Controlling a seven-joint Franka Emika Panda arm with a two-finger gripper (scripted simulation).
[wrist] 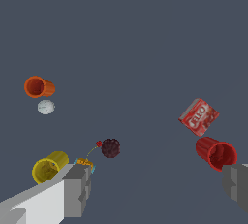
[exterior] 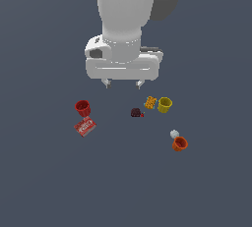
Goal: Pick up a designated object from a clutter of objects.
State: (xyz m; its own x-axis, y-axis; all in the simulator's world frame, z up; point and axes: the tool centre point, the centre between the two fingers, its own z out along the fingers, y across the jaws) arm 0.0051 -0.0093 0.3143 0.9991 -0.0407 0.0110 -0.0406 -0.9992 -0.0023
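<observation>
- Gripper hangs above the clutter; you see its fingers spread wide, holding nothing.
- Maroon lump lies just beside the orange patterned box, near the yellow cup.

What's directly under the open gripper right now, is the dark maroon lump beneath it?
Not squarely. The gripper hangs open above bare floor; the dark maroon lump lies nearer its finger on the exterior view's right. That finger partly covers the orange patterned box.

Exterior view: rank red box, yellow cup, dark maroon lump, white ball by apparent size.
1. red box
2. yellow cup
3. dark maroon lump
4. white ball
The lump and ball look close in size; that order is unsure.
</observation>
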